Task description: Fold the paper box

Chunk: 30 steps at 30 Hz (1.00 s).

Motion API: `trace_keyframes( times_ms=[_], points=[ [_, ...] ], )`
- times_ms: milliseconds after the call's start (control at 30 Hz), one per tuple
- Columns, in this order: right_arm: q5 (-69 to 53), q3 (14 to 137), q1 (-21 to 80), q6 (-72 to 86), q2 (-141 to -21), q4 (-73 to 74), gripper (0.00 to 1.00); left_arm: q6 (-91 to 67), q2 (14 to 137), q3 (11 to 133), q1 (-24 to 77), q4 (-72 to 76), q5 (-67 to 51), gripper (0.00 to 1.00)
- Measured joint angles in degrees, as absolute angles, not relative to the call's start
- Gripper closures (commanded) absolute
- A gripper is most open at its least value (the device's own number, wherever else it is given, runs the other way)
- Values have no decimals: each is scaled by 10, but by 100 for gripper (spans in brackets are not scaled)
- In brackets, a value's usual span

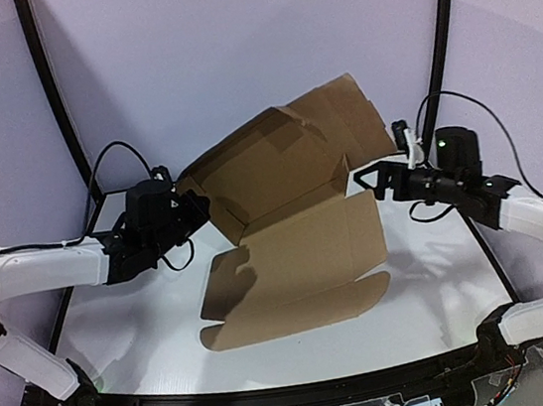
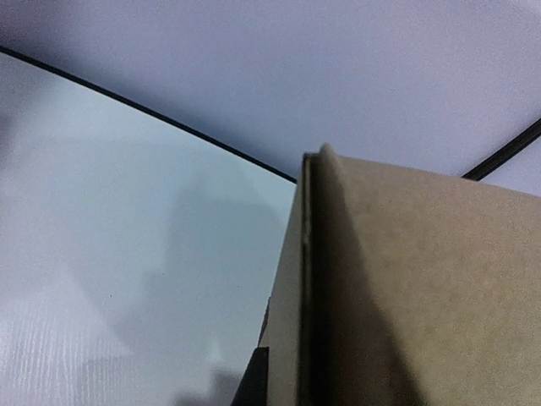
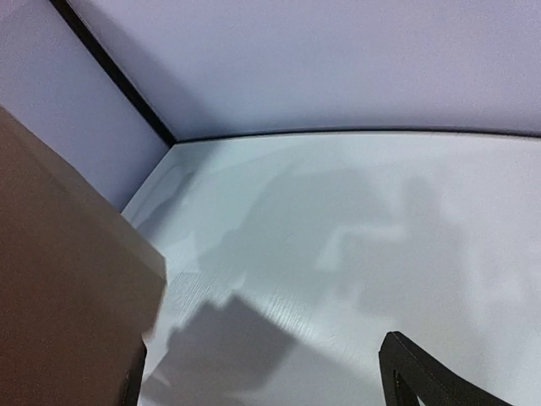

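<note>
Paper box (image 1: 295, 230): half-formed and lying open at the middle of the white tabletop (image 1: 128, 332). One broad flap is tipped up at its far right and a long panel is spread flat toward the arms.
Material: plain brown cardboard, matte and unprinted, with crisp creases, cut tabs and a stepped near edge.
Left claw (image 1: 190, 206): at the box's left corner, pressed together on the raised side wall. Its wrist view shows the wall's thin edge running straight into the grip.
Right claw (image 1: 374, 181): just off the box's right side, jaws spread wide. In its wrist view cardboard stands at one jaw, but whether they touch cannot be told.
Edges: the box's near panel stops well short of the tabletop's curved front rim.
Open room: bare white surface lies left of, right of and in front of the box. Beyond it are a pale lilac backdrop (image 1: 230, 38) and black rails (image 1: 52, 92) rising on either side.
Tabletop texture: smooth, faintly grained and shadowed beside the box.
</note>
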<state>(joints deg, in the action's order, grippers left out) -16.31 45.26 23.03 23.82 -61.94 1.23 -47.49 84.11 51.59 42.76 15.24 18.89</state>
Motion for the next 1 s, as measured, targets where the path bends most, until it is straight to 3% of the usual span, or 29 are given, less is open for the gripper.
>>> trace_keyframes(
  times_ms=[333,633,800,1000],
  points=[
    [-63,506,212,129,-486,168,2,-450,819,525,397,95,173,99],
    [-15,589,156,105,-551,213,2,-406,813,529,385,46,104,99],
    [-86,633,154,65,-605,213,2,-393,812,544,385,29,65,99],
    [-258,639,154,6,-632,222,2,-397,807,563,385,-6,61,99]
  ],
)
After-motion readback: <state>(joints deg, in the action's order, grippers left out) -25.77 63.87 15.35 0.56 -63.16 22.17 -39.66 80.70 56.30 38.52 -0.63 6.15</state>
